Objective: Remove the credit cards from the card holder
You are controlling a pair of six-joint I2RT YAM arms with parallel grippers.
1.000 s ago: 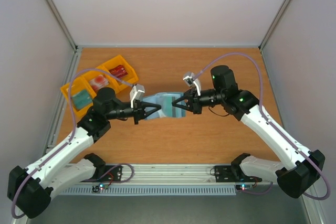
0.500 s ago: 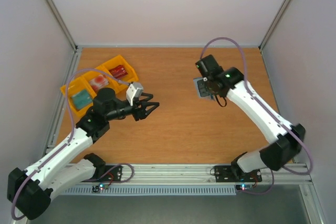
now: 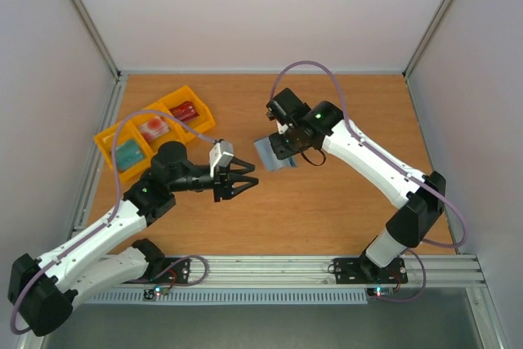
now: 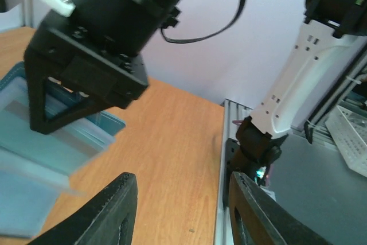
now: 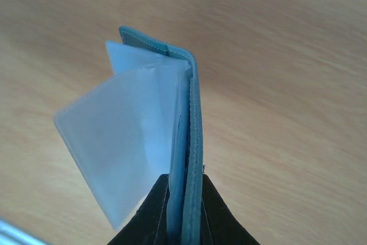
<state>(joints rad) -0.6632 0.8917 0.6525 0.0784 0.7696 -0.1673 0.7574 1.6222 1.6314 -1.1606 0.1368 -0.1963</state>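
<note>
Yellow three-compartment tray [image 3: 104, 145], far left on wooden table [image 3: 327, 210]

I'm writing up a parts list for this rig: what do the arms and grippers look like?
The left arm and right arm have white links and black joints, each with a green light and a looping lilac cable. The left gripper and right gripper are black, with triangular open-frame fingers. A white camera block sits on the left wrist.
</note>
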